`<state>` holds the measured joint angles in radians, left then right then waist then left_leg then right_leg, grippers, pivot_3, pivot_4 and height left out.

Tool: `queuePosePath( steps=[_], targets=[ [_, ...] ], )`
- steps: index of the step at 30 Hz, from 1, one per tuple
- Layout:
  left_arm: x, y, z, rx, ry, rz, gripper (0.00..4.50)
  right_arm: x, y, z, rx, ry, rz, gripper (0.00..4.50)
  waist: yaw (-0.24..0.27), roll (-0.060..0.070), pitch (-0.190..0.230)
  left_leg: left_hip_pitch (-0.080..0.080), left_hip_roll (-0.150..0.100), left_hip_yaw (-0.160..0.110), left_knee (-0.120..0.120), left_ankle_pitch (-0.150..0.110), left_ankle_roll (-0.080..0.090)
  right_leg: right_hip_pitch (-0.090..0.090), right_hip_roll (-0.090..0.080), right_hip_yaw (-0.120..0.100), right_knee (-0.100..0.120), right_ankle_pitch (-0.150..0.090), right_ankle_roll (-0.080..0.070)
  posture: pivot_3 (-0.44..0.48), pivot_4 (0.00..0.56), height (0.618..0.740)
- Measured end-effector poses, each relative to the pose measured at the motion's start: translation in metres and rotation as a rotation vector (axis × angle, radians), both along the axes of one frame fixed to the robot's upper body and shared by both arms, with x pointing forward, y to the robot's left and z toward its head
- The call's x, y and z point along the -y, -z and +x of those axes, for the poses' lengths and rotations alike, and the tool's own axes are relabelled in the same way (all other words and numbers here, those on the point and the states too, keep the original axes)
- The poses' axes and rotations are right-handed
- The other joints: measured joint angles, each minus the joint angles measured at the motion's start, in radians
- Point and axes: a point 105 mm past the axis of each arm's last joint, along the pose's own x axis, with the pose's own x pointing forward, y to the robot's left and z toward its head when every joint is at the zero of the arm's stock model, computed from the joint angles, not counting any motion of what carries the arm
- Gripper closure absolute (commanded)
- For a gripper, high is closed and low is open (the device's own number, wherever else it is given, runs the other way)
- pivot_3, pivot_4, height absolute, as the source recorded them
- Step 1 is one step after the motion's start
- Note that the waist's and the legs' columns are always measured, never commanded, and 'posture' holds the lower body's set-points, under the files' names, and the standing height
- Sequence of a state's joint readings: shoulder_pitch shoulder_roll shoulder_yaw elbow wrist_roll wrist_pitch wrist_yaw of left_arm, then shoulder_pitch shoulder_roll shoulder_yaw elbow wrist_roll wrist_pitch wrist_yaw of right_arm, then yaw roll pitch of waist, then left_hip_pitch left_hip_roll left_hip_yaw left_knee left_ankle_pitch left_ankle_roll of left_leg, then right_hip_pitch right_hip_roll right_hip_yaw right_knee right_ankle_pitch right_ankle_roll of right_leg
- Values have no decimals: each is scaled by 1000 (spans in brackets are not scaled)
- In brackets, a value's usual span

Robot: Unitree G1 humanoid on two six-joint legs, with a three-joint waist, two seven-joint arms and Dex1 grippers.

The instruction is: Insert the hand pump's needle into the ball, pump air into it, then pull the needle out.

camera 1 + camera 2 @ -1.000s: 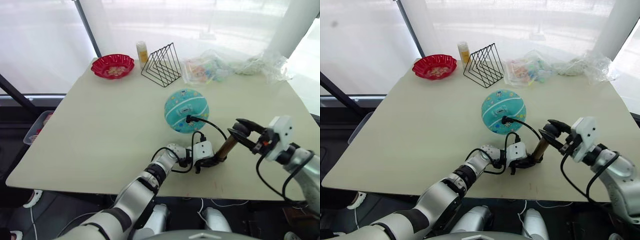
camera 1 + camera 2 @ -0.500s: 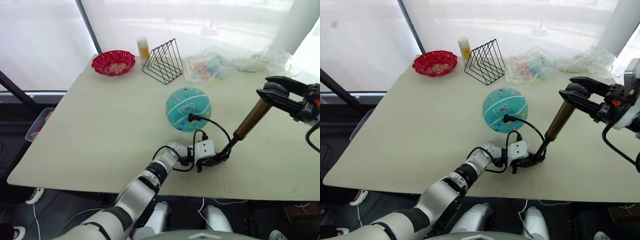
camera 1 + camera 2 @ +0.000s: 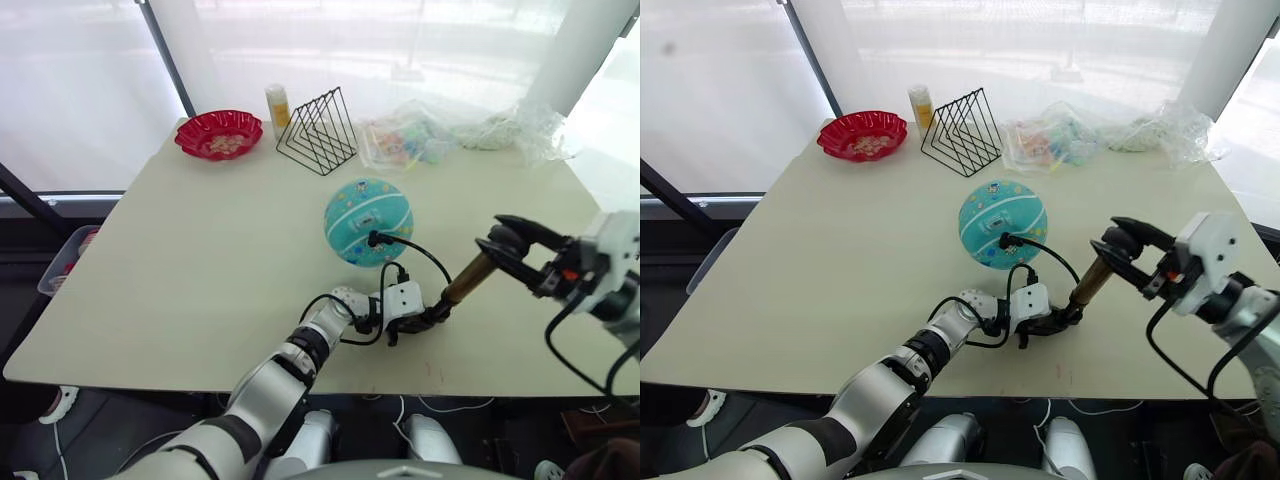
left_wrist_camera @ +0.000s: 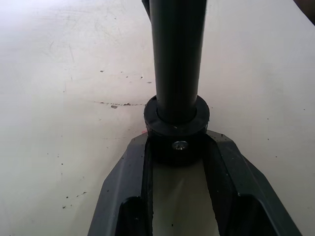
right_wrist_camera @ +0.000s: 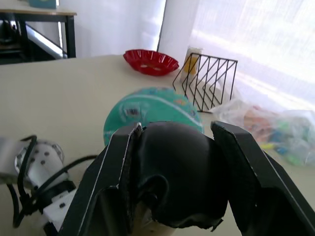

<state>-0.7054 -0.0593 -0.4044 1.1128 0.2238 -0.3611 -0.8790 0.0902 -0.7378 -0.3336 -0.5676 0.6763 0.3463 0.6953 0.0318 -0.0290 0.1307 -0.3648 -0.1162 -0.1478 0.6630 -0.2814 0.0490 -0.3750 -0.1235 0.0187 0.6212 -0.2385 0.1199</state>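
Observation:
The teal ball point(image 3: 368, 221) rests round near the table's middle. The black hose point(image 3: 425, 255) plugs into the ball's near side; the needle is hidden inside the ball. From there the hose arcs to the foot of the hand pump point(image 3: 462, 281), which stands tilted on the table. My left gripper point(image 3: 425, 318) is shut on the pump's black bottom cap point(image 4: 177, 135). Up at the pump's top, my right gripper point(image 3: 508, 250) is shut on the black handle point(image 5: 172, 167), which sits partway up.
A red bowl point(image 3: 218, 133), a yellow bottle point(image 3: 277, 105) and a black wire rack point(image 3: 318, 130) stand at the back left. Plastic bags point(image 3: 410, 140) and crumpled wrap point(image 3: 510, 130) lie at the back right. The table's front edge point(image 3: 200, 372) is close behind my left arm.
The right gripper pulled the handle up and out, then pushed it partway back down. The left gripper kept hold of the pump's foot. The ball stayed put.

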Motion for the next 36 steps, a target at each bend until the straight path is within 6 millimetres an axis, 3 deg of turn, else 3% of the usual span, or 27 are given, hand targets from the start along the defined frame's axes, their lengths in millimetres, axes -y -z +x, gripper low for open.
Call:
queuePosePath(
  steps=[5, 9, 11, 15, 16, 19, 22, 26, 30, 36],
  targets=[
    [0, 1, -1, -4, 0, 0, 3430, -10, 43, 3, -36, 7, -22, 2603, 3, -1, -5, 3, 0, 0, -4, 0, 0, 0, 0, 1, -1, -1, 1, 0, 150, 740],
    [1, 0, -1, -2, 1, -3, 3430, -10, 45, 8, -64, 17, 3, 2603, 6, 4, -3, 2, -1, 1, -4, 0, 0, -1, 1, 3, 0, -1, 1, 0, 150, 740],
    [4, -1, -1, -1, 6, -8, 3430, -5, 38, 10, -79, 8, -3, 2603, 8, 7, 0, 1, -1, 1, -4, 0, 0, -2, 0, 3, 0, -1, 1, 0, 150, 740],
    [6, -3, -2, 1, 16, -14, 3430, 3, 1, 12, -80, -26, 23, 2603, 11, 10, 4, -2, -2, 0, -4, 0, 0, -3, -1, 3, -3, -1, 1, 0, 150, 740],
    [8, -5, -2, 3, 19, -17, 3430, 9, -20, 12, -69, -37, 22, 2603, 12, 13, 7, -4, -3, 1, -3, 0, 1, -4, -2, 3, -3, -1, 1, 0, 150, 740],
    [9, -5, -3, 3, 25, -20, 3430, 15, -59, 4, -22, -58, 15, 2603, 19, 13, 8, -7, -3, -2, -3, 0, 1, -6, -1, 0, -3, -1, 1, 0, 150, 740],
    [10, -6, -3, 3, 27, -21, 3430, 18, -80, -2, 17, -63, 27, 2603, 21, 12, 9, -8, -3, -2, -3, 0, 1, -7, -2, 0, -3, -1, 1, 0, 150, 740],
    [11, -7, -2, 9, 31, -24, 3430, 18, -86, -2, -19, -60, 33, 2603, 23, 13, 9, -14, -3, -2, 0, 1, 1, -12, -2, -1, -2, 0, 1, 0, 150, 740],
    [11, -7, -3, 9, 35, -25, 3430, 17, -82, -6, -4, -44, 27, 2603, 28, 12, 9, -15, -3, -3, 1, 3, 4, -14, -1, -1, -1, 0, 1, 0, 150, 740],
    [6, -2, -3, 3, 16, -8, 3430, 9, -25, -7, 7, 4, 17, 2603, 22, 5, -1, -9, -2, -4, 0, 0, 0, -8, 0, -1, 0, -1, 1, 0, 150, 740]
  ],
)
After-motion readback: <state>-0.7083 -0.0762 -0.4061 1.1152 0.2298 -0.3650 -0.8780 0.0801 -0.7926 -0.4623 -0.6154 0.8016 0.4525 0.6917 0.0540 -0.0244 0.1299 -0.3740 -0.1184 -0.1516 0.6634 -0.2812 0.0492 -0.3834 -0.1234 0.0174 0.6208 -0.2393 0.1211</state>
